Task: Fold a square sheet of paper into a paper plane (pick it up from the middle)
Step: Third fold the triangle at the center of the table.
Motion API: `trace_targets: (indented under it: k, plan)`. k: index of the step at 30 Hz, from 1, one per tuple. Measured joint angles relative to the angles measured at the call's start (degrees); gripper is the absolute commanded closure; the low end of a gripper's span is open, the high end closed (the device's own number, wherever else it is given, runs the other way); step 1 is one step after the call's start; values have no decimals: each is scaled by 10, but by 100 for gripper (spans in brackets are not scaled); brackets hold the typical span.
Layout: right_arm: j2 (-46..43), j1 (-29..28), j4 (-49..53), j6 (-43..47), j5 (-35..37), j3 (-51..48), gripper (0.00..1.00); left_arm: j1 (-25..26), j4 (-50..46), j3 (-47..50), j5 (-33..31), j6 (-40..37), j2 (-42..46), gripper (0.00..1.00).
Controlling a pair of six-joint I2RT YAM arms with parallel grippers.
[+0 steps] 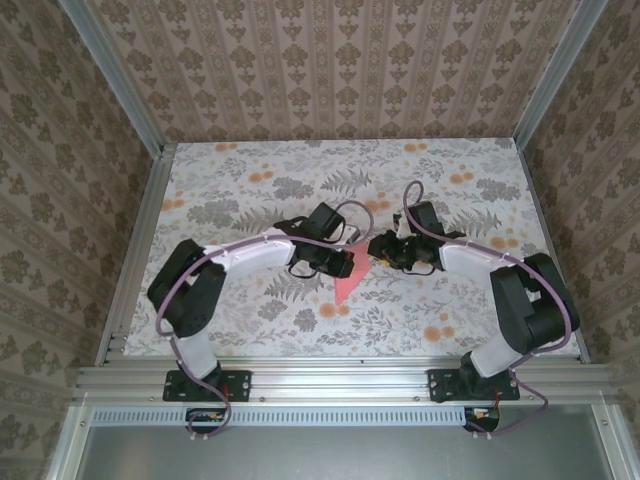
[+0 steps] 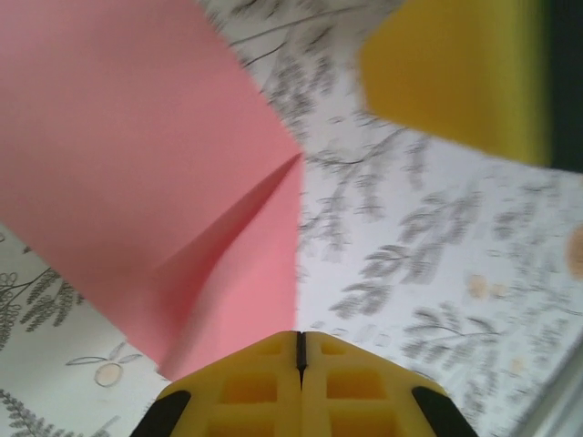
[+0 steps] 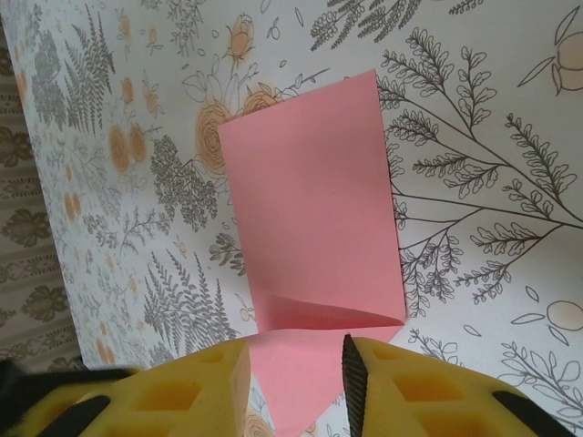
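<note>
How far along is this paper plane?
Early. Done: the salmon-pink paper sheet looks folded in half, with one slanted corner crease. In hand: the left end effector is shut but empty above it; the right end effector stands open over it. Left: no pointed dart shape yet.

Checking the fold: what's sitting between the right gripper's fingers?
The folded pink paper: its lower end reaches into the gap between the right gripper's open fingers, apparently touching neither, as the right wrist view shows.
</note>
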State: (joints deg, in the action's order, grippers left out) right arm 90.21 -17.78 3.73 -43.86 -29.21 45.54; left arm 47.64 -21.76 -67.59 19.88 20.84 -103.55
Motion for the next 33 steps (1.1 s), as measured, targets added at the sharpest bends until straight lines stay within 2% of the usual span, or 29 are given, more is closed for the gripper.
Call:
trace_targets:
  k: [7,33]
  plan:
    - [26,0,-8,-3,-15,0,61,-11,-23,0,-48,2,-29,100]
    - [89,1,-7,-20,-35,5,60,-16,-19,1,-58,2,-54,100]
